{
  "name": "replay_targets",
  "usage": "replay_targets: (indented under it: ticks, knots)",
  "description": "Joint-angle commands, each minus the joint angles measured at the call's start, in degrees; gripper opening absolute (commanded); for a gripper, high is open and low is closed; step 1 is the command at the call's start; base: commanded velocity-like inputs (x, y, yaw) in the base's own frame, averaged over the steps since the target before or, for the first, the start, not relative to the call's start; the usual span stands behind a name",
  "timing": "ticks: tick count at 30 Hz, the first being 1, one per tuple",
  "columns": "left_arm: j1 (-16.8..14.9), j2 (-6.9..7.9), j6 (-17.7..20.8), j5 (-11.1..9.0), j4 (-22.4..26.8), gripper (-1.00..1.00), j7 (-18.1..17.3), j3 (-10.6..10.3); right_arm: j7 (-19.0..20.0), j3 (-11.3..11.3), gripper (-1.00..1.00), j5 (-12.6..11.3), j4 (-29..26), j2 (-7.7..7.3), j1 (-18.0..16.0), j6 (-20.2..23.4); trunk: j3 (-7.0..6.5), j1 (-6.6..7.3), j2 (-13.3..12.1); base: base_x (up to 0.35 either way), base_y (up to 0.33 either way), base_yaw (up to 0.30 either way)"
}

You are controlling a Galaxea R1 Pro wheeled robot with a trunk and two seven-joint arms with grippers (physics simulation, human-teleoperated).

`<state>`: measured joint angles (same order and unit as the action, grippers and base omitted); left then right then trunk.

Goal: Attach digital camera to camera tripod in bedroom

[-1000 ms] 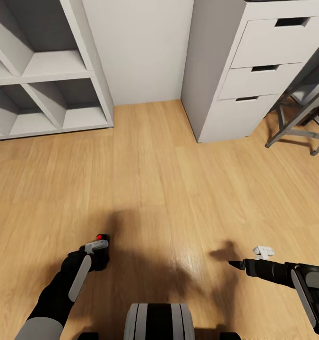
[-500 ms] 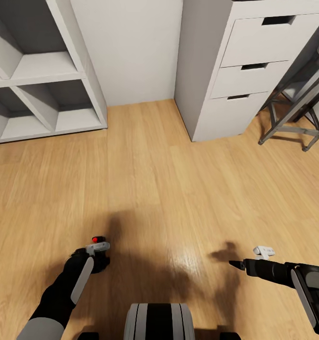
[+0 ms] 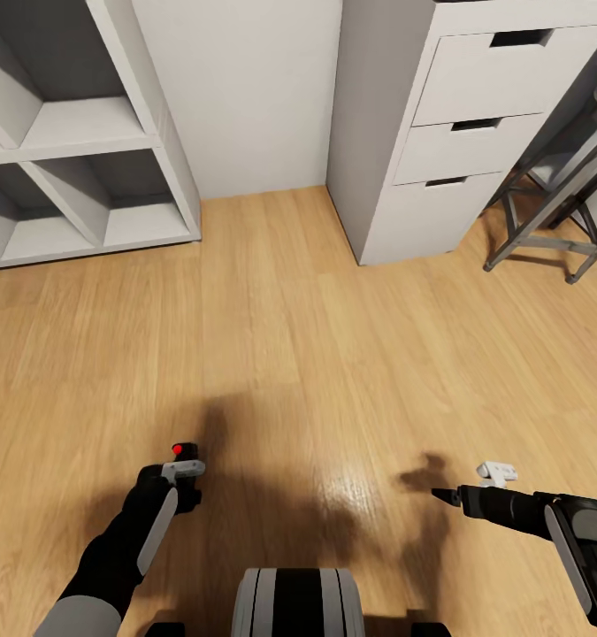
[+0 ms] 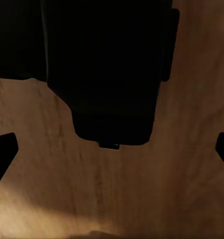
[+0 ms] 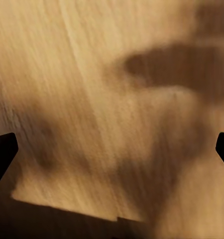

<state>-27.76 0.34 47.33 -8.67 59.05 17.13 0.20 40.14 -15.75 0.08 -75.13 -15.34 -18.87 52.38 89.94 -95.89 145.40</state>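
Note:
In the head view my left gripper (image 3: 185, 471) hangs low over the wood floor, open beside the digital camera (image 3: 181, 451), a black body with a red dot on top. The left wrist view has the camera (image 4: 107, 69) as a dark block close to the palm, with the fingertips (image 4: 2, 152) wide at either side. My right gripper (image 3: 468, 483) stands open above the floor at the lower right, nothing between its fingertips (image 5: 2, 149). The camera tripod is out of view.
A white cube shelf (image 3: 77, 141) stands at the back left and a white drawer unit (image 3: 448, 133) at the back right, with a grey wall (image 3: 245, 88) between them. A grey stool's legs (image 3: 546, 226) show at the far right. Light wood floor (image 3: 298, 354) spreads ahead.
The whole view has shifted, with shelf and drawers sliding left, so the camera moved. The left gripper has shifted slightly back toward me, while the digital camera stayed where it was; the right gripper holds its pose.

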Motion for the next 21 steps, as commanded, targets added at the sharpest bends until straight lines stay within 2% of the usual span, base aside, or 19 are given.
replay_targets:
  ticks: [1, 12, 15, 21]
  knots:
    - [0.0, 0.01, 0.1, -0.5, 0.1, 1.00, 0.5, 0.0, 0.2, -0.1, 1.00, 0.0, 0.0, 0.00, 0.0, 0.4, 0.03, 0.01, 0.0, 0.000, 0.000, 0.000]
    - [0.0, -0.13, 0.1, -0.4, 0.1, 1.00, 0.3, -0.1, 0.2, -0.3, 1.00, 0.0, 0.0, -0.04, 0.0, 0.4, 0.03, 0.01, 0.0, 0.000, 0.000, 0.000]
    - [0.0, -0.87, 0.0, -0.5, 0.2, 1.00, 0.3, -0.1, 0.0, -0.3, 1.00, 0.0, 0.0, 0.01, 0.0, 0.3, 0.03, 0.01, 0.0, 0.000, 0.000, 0.000]
    - [0.0, -1.13, 0.0, -0.6, 0.3, 1.00, 0.3, -0.1, 0.0, -0.3, 1.00, 0.0, 0.0, -0.02, 0.0, 0.3, 0.03, 0.01, 0.0, 0.000, 0.000, 0.000]
